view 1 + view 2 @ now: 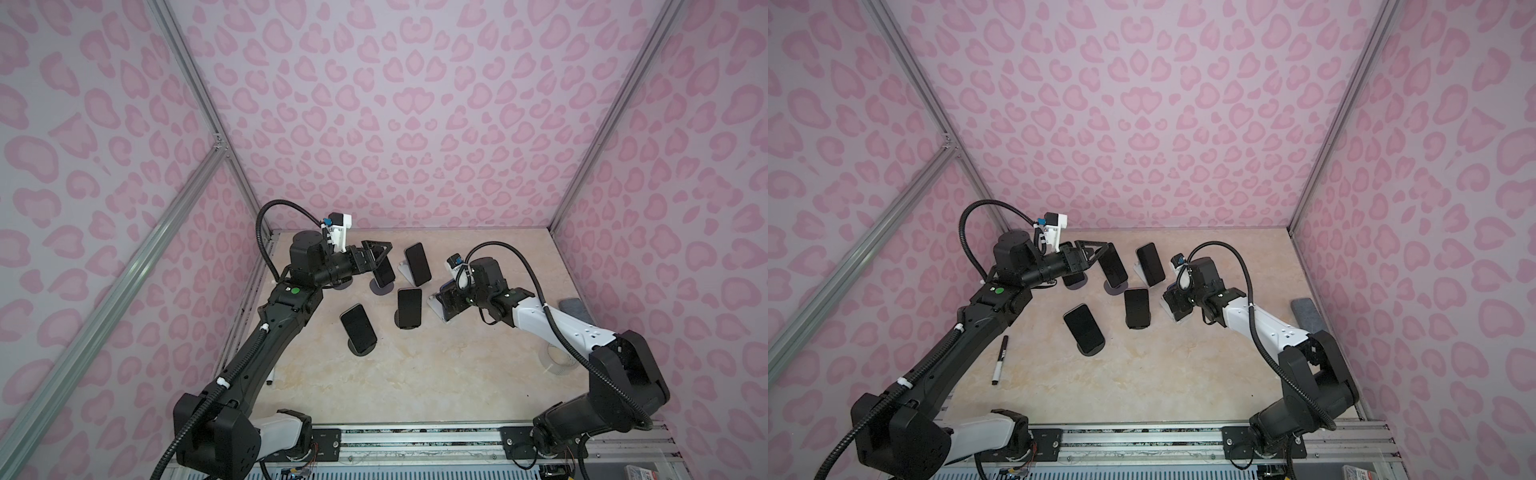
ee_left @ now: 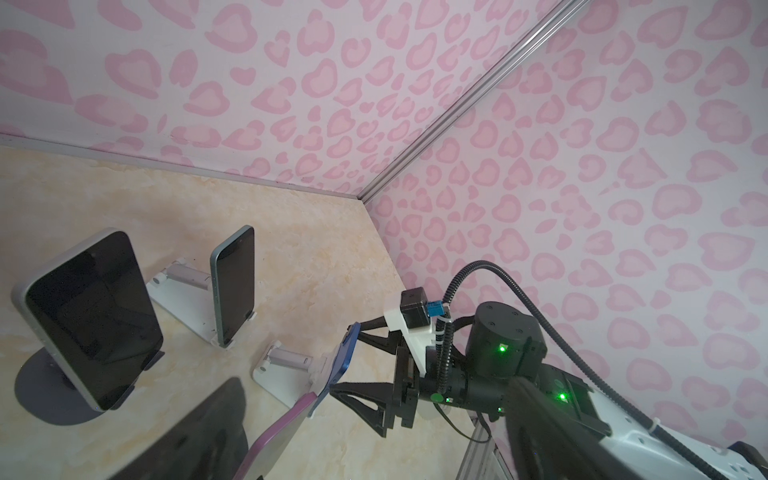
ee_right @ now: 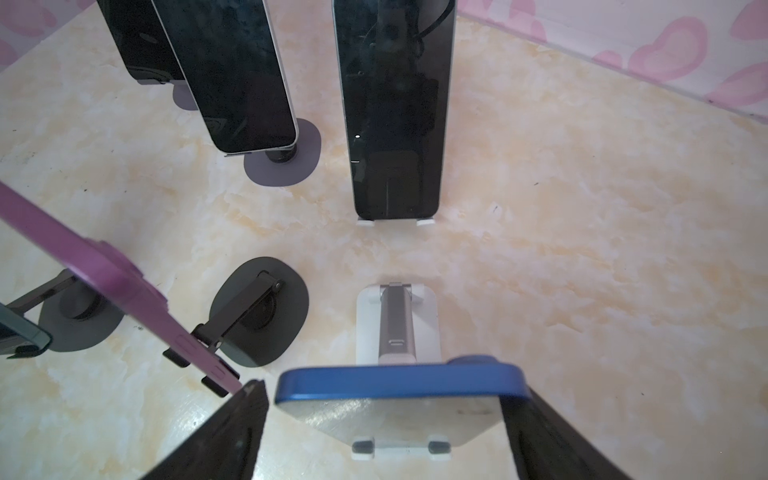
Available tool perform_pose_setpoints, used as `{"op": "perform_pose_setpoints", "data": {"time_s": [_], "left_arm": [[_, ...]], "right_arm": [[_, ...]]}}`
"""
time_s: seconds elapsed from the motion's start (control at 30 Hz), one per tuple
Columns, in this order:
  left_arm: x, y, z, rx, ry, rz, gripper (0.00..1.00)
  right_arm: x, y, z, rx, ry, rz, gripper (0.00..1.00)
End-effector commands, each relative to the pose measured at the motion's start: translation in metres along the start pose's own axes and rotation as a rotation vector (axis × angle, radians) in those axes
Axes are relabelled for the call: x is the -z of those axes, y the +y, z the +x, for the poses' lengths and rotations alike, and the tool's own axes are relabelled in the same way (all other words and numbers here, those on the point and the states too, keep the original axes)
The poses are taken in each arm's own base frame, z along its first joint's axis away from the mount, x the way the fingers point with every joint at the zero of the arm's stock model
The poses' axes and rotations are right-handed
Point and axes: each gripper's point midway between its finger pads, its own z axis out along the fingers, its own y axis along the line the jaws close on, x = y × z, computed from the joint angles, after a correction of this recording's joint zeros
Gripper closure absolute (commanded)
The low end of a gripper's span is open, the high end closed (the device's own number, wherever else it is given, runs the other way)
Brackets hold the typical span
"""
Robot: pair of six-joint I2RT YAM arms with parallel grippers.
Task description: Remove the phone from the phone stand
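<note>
A blue-edged phone [image 3: 399,384] leans on a white folding phone stand [image 3: 397,320], its lower edge in the stand's two lips. My right gripper [image 3: 390,392] straddles it, open. One finger [image 3: 540,436] is against the phone's side. The other finger [image 3: 237,428] is a narrow gap away. In a top view the phone [image 1: 446,305] is mostly hidden by that gripper [image 1: 451,303]. The left wrist view shows the phone [image 2: 348,353] from the side between the right fingers. My left gripper [image 1: 382,255] hovers open and empty at the back left, over another phone.
Several other phones lean on stands: a purple-backed one [image 3: 104,282], one on a white stand [image 1: 417,264], one on a purple round base [image 1: 384,272], one at the front [image 1: 358,328]. A marker [image 1: 1000,359], a tape roll [image 1: 557,359] and a grey pad [image 1: 575,309] lie nearby.
</note>
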Motion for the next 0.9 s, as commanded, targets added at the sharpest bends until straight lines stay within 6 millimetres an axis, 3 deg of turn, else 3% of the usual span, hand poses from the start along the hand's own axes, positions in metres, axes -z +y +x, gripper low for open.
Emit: {"op": "perform_pose_setpoints", "data": {"time_s": [0.0,0.43,0.87], "left_arm": [[0.000,-0.009,-0.007,-0.027,-0.020,0.035,0.00],[-0.001,-0.007,-0.007,-0.023,-0.022,0.027,0.00],[0.004,-0.011,-0.009,-0.042,-0.031,0.029,0.00]], "right_arm": [[-0.003,-0.005,-0.004,0.006,-0.015,0.027,0.10],[-0.008,-0.007,0.007,-0.014,0.011,0.036,0.25],[0.013,-0.002,-0.009,-0.016,-0.081,0.065,0.34]]}}
